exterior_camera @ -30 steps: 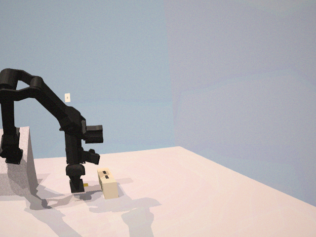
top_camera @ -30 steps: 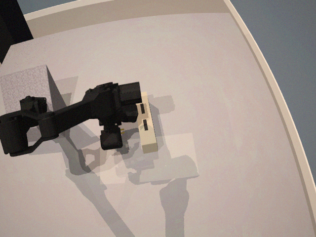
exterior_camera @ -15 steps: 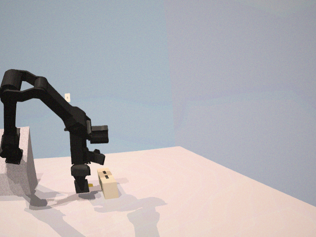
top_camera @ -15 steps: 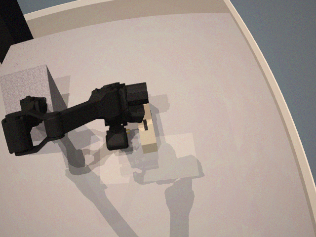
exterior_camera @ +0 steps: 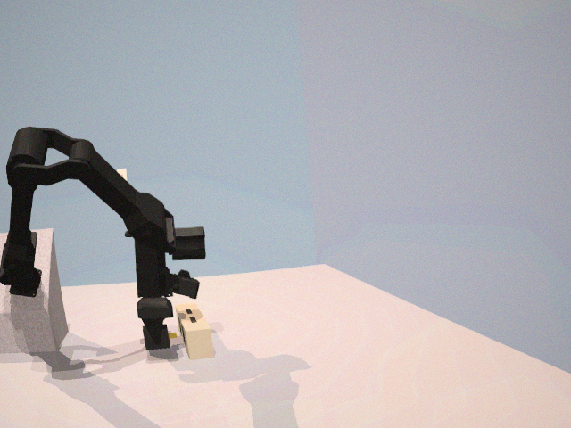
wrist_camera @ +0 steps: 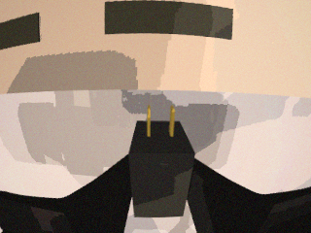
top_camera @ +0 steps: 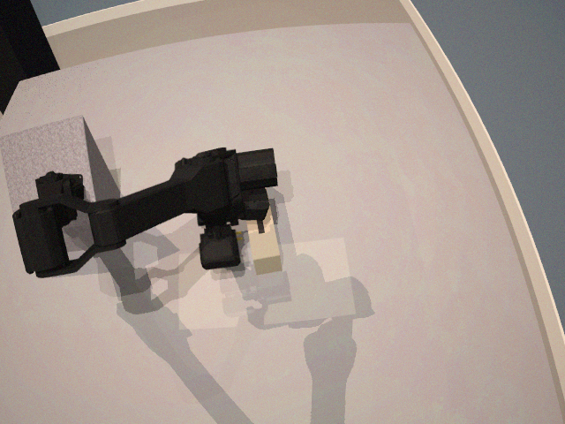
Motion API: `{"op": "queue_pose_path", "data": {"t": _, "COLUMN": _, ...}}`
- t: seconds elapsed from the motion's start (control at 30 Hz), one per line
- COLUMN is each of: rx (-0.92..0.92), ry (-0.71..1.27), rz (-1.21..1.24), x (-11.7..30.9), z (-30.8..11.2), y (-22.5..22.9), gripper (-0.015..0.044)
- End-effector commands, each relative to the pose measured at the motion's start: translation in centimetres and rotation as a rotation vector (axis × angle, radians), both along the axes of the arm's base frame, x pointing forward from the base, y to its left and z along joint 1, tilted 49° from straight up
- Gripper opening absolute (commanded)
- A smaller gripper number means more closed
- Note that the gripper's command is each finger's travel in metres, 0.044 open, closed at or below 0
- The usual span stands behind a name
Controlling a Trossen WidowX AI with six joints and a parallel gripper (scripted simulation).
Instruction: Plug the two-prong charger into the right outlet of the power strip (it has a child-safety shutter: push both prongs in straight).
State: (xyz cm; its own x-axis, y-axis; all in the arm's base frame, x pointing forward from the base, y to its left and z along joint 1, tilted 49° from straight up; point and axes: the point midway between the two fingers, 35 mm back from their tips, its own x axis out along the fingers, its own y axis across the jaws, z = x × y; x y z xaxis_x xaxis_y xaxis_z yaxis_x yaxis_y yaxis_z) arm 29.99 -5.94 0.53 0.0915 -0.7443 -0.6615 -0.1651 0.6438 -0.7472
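Observation:
The black two-prong charger (exterior_camera: 157, 339) (wrist_camera: 160, 186) is held between the fingers of my gripper (top_camera: 220, 248) (exterior_camera: 155, 333) (wrist_camera: 157, 158), which is shut on it. Its two yellow prongs (top_camera: 238, 236) (exterior_camera: 172, 335) (wrist_camera: 172, 122) point at the near long side of the cream power strip (top_camera: 265, 246) (exterior_camera: 199, 342) (wrist_camera: 272, 58). A small gap shows between the prong tips and the strip in the top and exterior views. Two dark slots show on the strip's top in the exterior view. The side facing the prongs is mostly hidden, so their alignment with the right outlet cannot be told.
A grey speckled block (top_camera: 43, 150) (exterior_camera: 44, 317) stands at the left by the arm's base. A pale raised rim (top_camera: 483, 123) bounds the surface. A small pale plate (exterior_camera: 121, 173) shows behind the arm. Arm shadows fall around the strip.

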Motion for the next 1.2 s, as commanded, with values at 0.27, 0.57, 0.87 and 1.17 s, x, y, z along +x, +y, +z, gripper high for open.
{"op": "queue_pose_path", "data": {"t": 0.27, "rx": -0.004, "ry": 0.004, "rz": 0.002, "x": 0.36, "z": 0.0, "y": 0.0, "gripper": 0.0}}
{"op": "queue_pose_path", "data": {"t": 0.57, "rx": -0.004, "ry": 0.004, "rz": 0.002, "x": 0.59, "z": 0.02, "y": 0.03, "gripper": 0.0}}
{"op": "queue_pose_path", "data": {"t": 0.87, "rx": -0.004, "ry": 0.004, "rz": 0.002, "x": 0.82, "z": 0.05, "y": 0.07, "gripper": 0.0}}
{"op": "queue_pose_path", "data": {"t": 1.17, "rx": -0.004, "ry": 0.004, "rz": 0.002, "x": 1.04, "z": 0.06, "y": 0.12, "gripper": 0.0}}
